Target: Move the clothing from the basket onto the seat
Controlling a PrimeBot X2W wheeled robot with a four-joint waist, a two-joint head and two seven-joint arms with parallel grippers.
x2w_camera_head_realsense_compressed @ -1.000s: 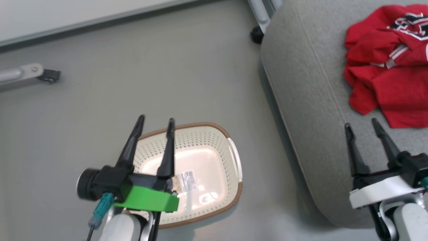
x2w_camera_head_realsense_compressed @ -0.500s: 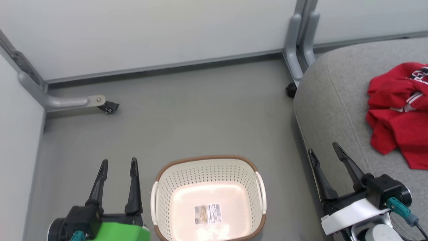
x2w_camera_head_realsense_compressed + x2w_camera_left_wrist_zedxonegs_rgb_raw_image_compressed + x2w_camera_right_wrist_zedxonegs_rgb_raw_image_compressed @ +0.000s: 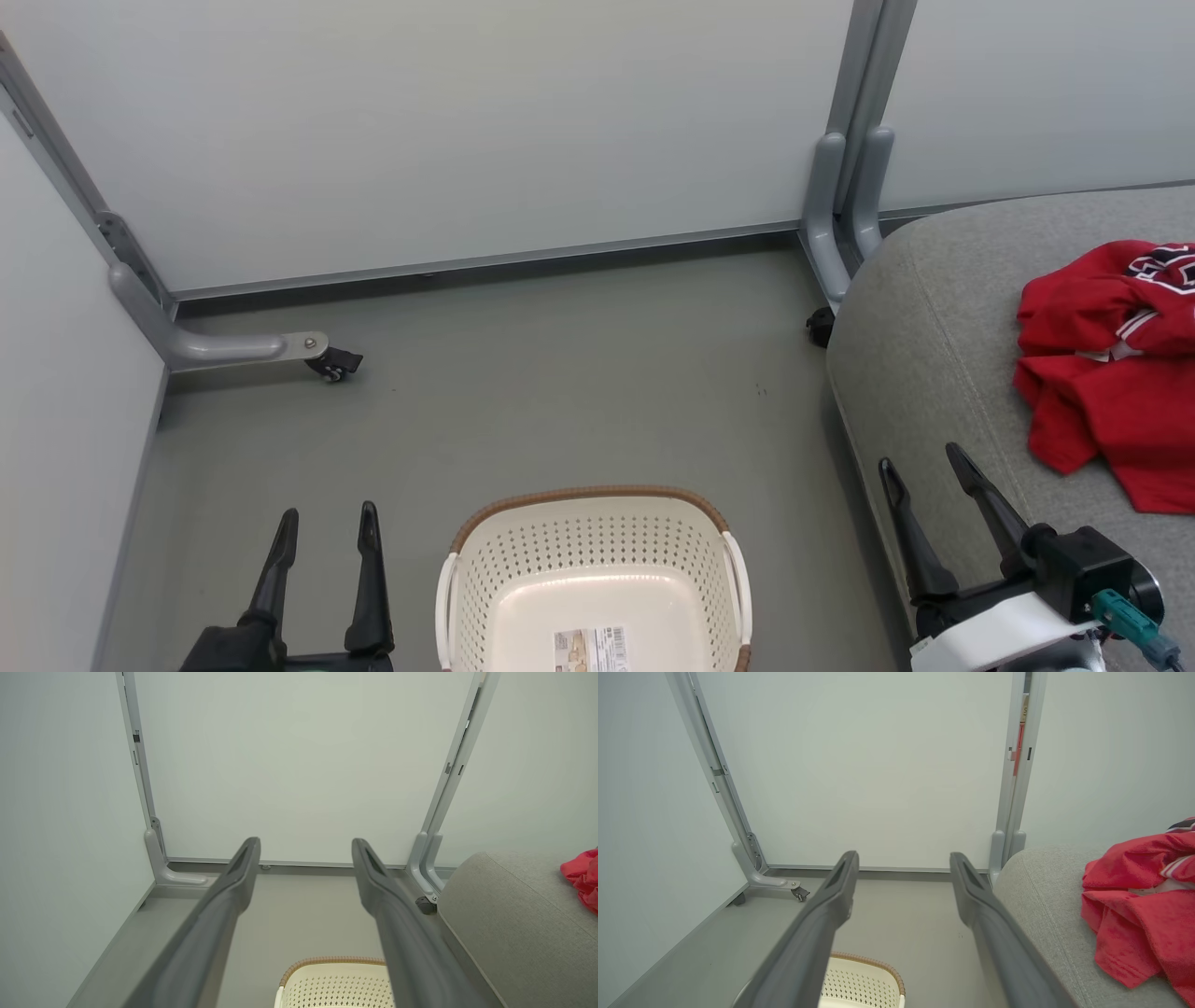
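Observation:
The red clothing [image 3: 1111,373] lies crumpled on the grey seat [image 3: 934,373] at the right; it also shows as a red heap [image 3: 1139,910] on the grey cushion [image 3: 1045,905] in the right wrist view. The cream basket [image 3: 593,579] stands on the floor at the bottom centre, with only a paper label inside. My left gripper [image 3: 327,515] is open to the left of the basket, holding nothing. My right gripper [image 3: 920,457] is open over the seat's left edge, short of the clothing.
Pale partition walls close the space at the back and left. A grey foot with a caster [image 3: 331,364] juts onto the floor at the left. Another post [image 3: 845,205] stands by the seat's far corner. The floor [image 3: 560,373] lies between basket and wall.
The head camera has tilted up, so the walls came into view and the basket and seat slid down the picture. Both grippers stayed open and empty.

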